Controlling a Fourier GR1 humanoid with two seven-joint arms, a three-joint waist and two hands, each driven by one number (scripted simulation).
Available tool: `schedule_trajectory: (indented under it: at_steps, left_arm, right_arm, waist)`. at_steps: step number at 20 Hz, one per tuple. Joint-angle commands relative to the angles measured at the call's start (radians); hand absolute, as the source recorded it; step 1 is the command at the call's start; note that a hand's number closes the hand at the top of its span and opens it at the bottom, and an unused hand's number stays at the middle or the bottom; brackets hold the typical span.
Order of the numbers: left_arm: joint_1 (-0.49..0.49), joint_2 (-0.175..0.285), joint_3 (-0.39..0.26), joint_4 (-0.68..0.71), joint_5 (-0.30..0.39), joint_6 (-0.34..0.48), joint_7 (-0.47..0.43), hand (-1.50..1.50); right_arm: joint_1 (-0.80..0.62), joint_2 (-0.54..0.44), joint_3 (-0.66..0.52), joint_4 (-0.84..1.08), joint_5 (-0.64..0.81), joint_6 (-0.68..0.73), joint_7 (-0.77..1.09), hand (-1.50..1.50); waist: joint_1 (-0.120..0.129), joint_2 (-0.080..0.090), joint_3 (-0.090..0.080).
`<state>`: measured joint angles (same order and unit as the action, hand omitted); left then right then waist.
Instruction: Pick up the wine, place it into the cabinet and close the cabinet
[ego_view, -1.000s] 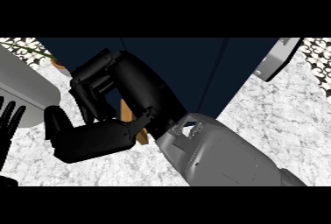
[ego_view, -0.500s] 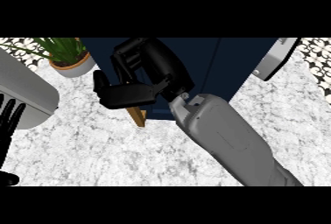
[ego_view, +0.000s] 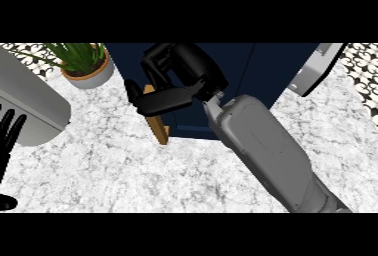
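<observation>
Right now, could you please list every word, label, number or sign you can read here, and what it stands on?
None: no word, label, number or sign can be read on the cabinet, the plant pot, the grey appliance or the brown object by the right hand.

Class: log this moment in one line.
right hand: at brown board by cabinet | left hand: open, resting, left edge | wine: not visible

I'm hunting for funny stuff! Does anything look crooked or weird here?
Yes: a tan strip pokes out at a slant from the front of the dark blue cabinet, partly under the right hand. I cannot tell what it is.
</observation>
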<state>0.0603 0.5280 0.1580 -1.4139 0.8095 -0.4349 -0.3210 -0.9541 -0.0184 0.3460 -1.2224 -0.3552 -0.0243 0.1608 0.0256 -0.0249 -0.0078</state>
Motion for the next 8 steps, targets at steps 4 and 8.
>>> schedule_trajectory:
  at_steps: [4,8]
  left_arm:
    - [-0.025,0.025,0.012,-0.026,0.021,-0.011,0.039,-1.5]
    - [-0.023,-0.013,-0.015,-0.021,-0.003,-0.009,0.028,-1.5]
  right_arm:
    - [-0.003,-0.098,-0.106,0.178,0.027,0.035,-0.085,1.5]
    - [-0.071,-0.073,-0.122,0.201,0.036,0.01,-0.069,1.5]
  waist:
    - [-0.004,0.035,0.008]
    - [-0.003,0.033,0.007]
